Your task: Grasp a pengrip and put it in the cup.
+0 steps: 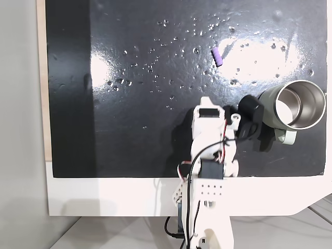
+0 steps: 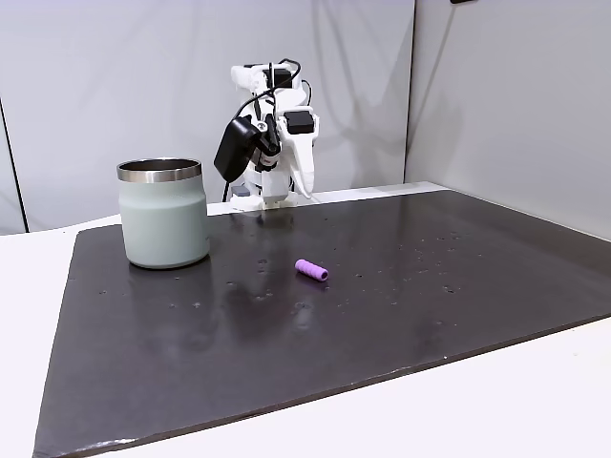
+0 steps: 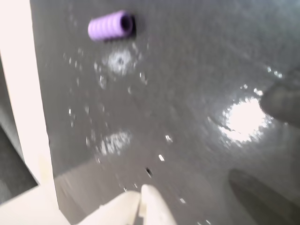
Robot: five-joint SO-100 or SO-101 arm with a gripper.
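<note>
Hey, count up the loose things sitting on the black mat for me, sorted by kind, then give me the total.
Pengrip, light purple, lying on its side: 1
Cup, pale grey-green with a steel inside, upright: 1
Total: 2
Both sit on the black mat, apart from each other.

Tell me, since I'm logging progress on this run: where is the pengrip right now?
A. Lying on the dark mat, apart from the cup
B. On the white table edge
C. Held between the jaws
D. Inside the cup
A: the pengrip lies on its side on the dark mat, clear of the cup.
</note>
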